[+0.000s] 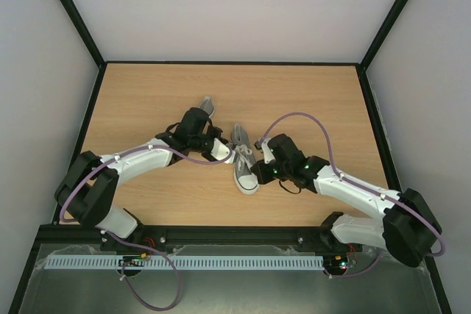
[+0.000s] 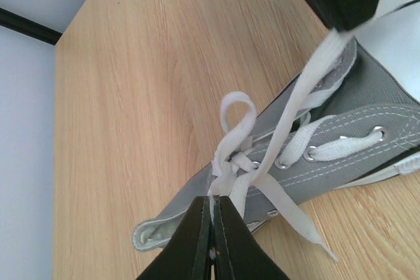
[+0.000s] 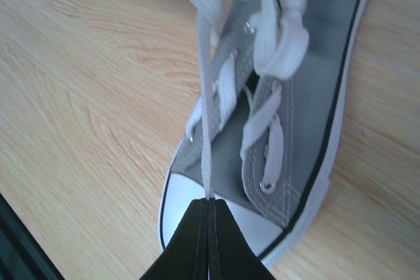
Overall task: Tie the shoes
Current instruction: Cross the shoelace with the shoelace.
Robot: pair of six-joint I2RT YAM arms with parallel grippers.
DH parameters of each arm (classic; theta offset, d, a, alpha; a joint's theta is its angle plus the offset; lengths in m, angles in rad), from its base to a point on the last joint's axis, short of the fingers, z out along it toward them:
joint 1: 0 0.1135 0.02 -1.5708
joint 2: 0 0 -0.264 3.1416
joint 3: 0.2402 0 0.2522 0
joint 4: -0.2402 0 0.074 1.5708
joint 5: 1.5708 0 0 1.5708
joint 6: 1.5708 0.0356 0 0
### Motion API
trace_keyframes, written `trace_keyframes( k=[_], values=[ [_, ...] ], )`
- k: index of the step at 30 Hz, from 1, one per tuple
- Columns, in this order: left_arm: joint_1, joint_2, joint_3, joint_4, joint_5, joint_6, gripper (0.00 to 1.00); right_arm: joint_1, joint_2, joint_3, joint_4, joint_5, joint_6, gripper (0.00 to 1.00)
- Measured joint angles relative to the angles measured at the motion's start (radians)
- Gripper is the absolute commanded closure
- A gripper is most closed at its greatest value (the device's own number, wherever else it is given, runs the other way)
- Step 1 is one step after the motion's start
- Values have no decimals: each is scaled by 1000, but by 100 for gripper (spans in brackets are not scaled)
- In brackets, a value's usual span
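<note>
Far shoe [image 1: 207,104] mostly behind left arm [image 1: 140,158]; heel of near shoe [image 3: 321,63] beyond right wrist view's edge.

The sneaker [image 3: 321,77] is grey canvas with white laces [image 3: 279,44], a white toe cap [image 3: 180,195] and a thin black stripe on its white sole [image 3: 350,96] (eyelets [image 3: 266,185] silver) — the table [image 1: 309,101] pale wood-grain, the cables [image 1: 294,114] purple.

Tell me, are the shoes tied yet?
Not yet. Done: the near shoe has a first knot in its lace, with one small loop standing up. In hand: the left gripper and the right gripper each pinch a lace strand, held taut. Left: no finished bow shows, and the other shoe has its laces hidden behind the left arm.
</note>
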Motion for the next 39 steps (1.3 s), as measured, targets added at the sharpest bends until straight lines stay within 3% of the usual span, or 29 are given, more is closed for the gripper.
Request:
trace_keyframes(
  k=[16, 39],
  values=[
    [9, 0, -26, 0, 0, 64, 98, -47, -68, 0, -198, 30, 134, 99],
    [31, 0, -38, -2, 0, 107, 98, -143, -138, 23, -292, -63, 124, 99]
  ],
)
